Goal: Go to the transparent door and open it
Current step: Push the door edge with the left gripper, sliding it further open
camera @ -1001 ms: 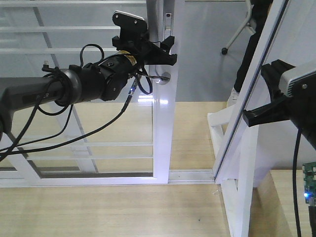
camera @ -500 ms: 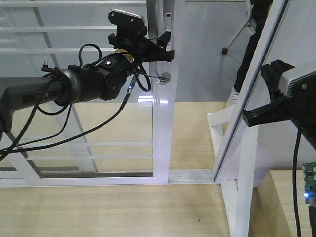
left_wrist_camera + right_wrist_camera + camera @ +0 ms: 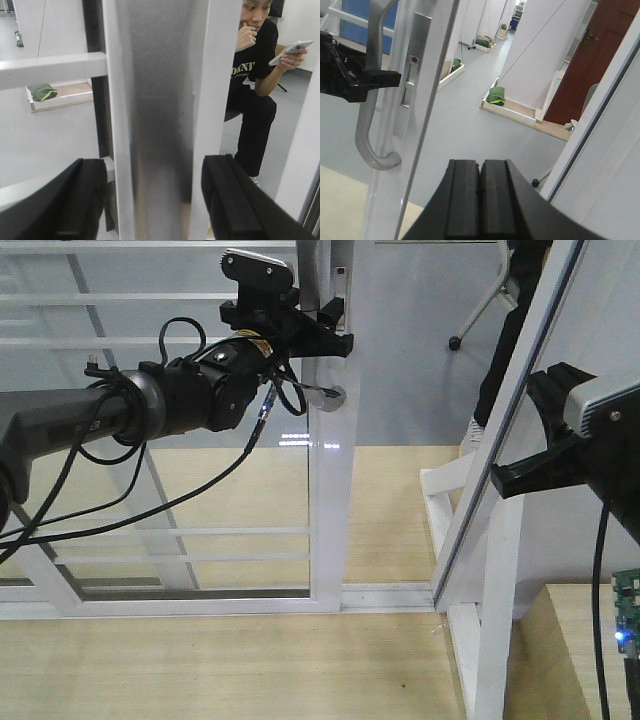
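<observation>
A person (image 3: pixel 252 75) in black clothes sits with chin on one fist, holding a phone (image 3: pixel 292 49) in the other hand. A green cloth (image 3: pixel 42 91) lies in a shallow wooden tray (image 3: pixel 75 90) on the grey floor (image 3: pixel 50 135). A dark red door (image 3: pixel 590 65) stands farther off.

- Any room round the handle (image 3: pixel 160 125)?
- Little. The left pincer (image 3: pixel 333 328) straddles it with a thin gap each side, and the door stile (image 3: pixel 330 520) stands close behind.
- And to the right?
- An open passage runs between the stile and the slanted white frame (image 3: pixel 497 440). The right pincer (image 3: pixel 480 190) hangs beside it, with a seated person (image 3: pixel 252 75) far beyond.
</observation>
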Controlling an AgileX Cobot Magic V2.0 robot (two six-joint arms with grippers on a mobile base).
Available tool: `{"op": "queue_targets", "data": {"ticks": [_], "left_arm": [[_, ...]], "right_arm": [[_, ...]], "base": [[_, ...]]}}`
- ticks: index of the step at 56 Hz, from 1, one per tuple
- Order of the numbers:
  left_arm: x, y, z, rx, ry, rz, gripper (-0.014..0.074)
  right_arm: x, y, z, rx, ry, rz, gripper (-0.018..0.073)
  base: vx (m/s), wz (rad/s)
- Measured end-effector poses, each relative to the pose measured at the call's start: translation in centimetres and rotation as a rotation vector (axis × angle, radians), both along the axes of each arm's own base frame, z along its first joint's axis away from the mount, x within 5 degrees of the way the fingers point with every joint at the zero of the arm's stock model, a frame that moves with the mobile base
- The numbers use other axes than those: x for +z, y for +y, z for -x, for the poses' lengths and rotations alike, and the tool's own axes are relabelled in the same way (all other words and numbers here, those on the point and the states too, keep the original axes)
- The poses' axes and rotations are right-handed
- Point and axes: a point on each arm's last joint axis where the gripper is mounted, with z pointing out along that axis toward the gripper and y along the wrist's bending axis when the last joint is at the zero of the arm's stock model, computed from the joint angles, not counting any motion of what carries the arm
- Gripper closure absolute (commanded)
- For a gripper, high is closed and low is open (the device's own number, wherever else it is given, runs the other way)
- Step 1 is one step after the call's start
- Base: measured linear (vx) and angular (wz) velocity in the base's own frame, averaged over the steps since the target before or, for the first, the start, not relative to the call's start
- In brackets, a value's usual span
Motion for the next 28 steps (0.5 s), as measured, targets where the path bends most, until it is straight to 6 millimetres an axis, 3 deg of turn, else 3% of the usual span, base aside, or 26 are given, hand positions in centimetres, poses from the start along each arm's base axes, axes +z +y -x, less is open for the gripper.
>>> {"op": "queue_targets", "data": {"ticks": [6, 20, 28], "left_arm": [[-0.04, 0.00, 0.00, 0.000, 0.004, -0.002, 0.0171], [-0.17, -0.06, 0.05, -0.002, 0.017, -0.007, 0.0596], [-0.20, -0.05, 0.08, -0.002, 0.027, -0.013, 0.0604]], "right_arm": [[-0.03, 0.01, 0.01, 0.002, 0.003, 0.001, 0.0561], [-0.03, 0.01, 0.01, 0.002, 0.003, 0.001, 0.0561], [-0.04, 0.02, 0.01, 0.002, 0.004, 0.001, 0.0561]], "base": [[0.00, 0.00], [0.00, 0.00], [0.00, 0.00]]}}
